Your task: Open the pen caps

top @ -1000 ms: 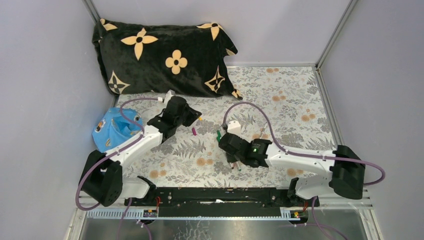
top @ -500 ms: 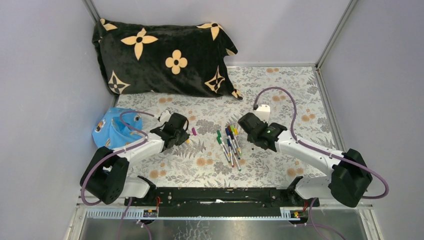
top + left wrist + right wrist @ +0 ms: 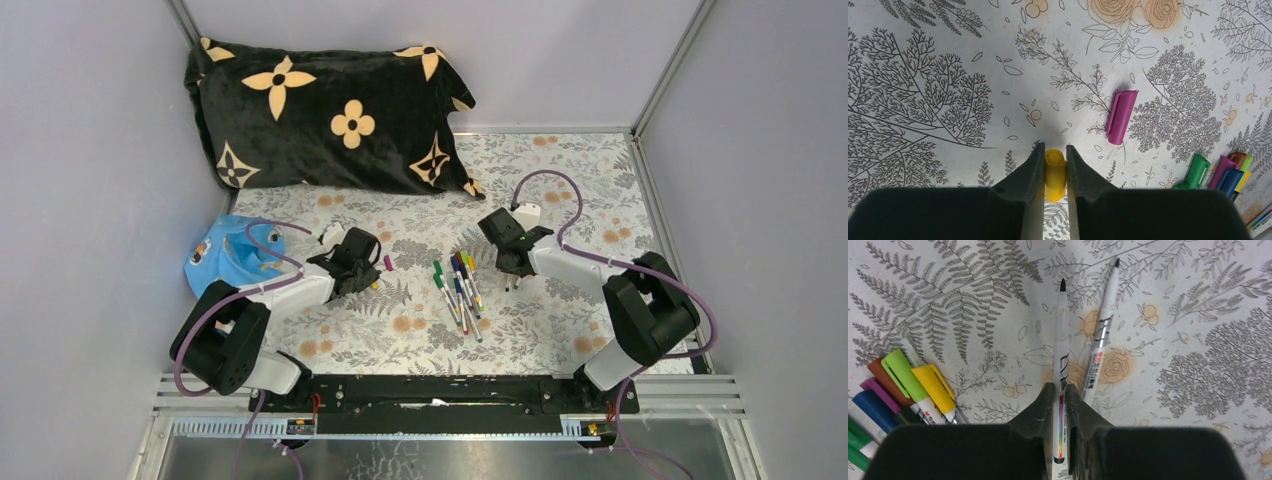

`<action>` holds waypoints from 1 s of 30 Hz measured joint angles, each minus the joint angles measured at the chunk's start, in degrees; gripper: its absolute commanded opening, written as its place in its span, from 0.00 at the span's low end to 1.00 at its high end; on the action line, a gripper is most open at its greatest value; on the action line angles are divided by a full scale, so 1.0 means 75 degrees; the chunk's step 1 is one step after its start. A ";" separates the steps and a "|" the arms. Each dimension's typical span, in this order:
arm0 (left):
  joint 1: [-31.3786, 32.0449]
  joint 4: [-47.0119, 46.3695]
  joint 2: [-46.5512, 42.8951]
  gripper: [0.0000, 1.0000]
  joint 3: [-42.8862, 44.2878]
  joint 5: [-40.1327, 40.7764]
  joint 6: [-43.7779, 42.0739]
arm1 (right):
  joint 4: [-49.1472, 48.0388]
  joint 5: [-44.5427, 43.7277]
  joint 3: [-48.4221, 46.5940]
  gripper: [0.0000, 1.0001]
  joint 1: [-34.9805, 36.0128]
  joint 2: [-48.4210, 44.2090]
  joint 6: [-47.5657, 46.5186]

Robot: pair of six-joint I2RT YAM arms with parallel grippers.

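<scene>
My left gripper (image 3: 1054, 150) hangs low over the flowered table, shut on a yellow pen cap (image 3: 1055, 167) that fills the gap between its fingers. A loose purple cap (image 3: 1121, 116) lies just ahead and to the right of it. In the top view the left gripper (image 3: 372, 272) is left of a bundle of capped pens (image 3: 458, 285). My right gripper (image 3: 1060, 390) is shut on an uncapped white pen (image 3: 1061, 335) with its black tip pointing away. A second uncapped pen (image 3: 1102, 335) lies on the table beside it. The right gripper (image 3: 512, 278) sits right of the bundle.
A black pillow with tan flowers (image 3: 320, 110) fills the back left. A blue printed cloth hat (image 3: 225, 260) lies by the left wall, close to my left arm. Grey walls close in both sides. Green- and yellow-capped pens (image 3: 904, 374) lie left of the right gripper.
The right arm swung off the pen bundle to its right with the pen and folded back. The left gripper dropped toward the table near the purple cap.
</scene>
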State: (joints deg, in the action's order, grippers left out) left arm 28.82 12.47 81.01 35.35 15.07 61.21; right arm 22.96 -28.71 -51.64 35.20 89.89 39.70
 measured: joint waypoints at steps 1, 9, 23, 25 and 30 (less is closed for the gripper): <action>0.0000 -0.0017 0.0006 0.26 0.0000 0.0006 -0.0020 | -0.0061 0.0032 -0.0047 0.00 -0.0023 0.0099 0.0000; 0.0000 -0.0256 0.0076 0.39 0.0000 0.0052 -0.0111 | -0.0271 0.0175 -0.0437 0.03 -0.0256 0.0597 -0.0023; 0.0000 -0.0353 0.0035 0.43 -0.0017 0.0050 -0.0114 | -0.0297 0.0154 -0.0493 0.48 -0.0347 0.0909 -0.0306; 0.0000 -0.0312 -0.0073 0.44 -0.0064 0.0050 -0.0114 | -0.0286 0.0152 -0.0493 0.50 -0.0347 0.0813 -0.0408; 0.0000 -0.0221 -0.0443 0.51 -0.0189 0.0050 -0.0108 | -0.0192 0.0122 -0.0519 0.51 -0.0338 0.0213 -0.0764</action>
State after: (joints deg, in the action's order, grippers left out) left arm 28.82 10.81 77.69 33.93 15.44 60.40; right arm 21.52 -27.79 -55.53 32.67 91.48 33.98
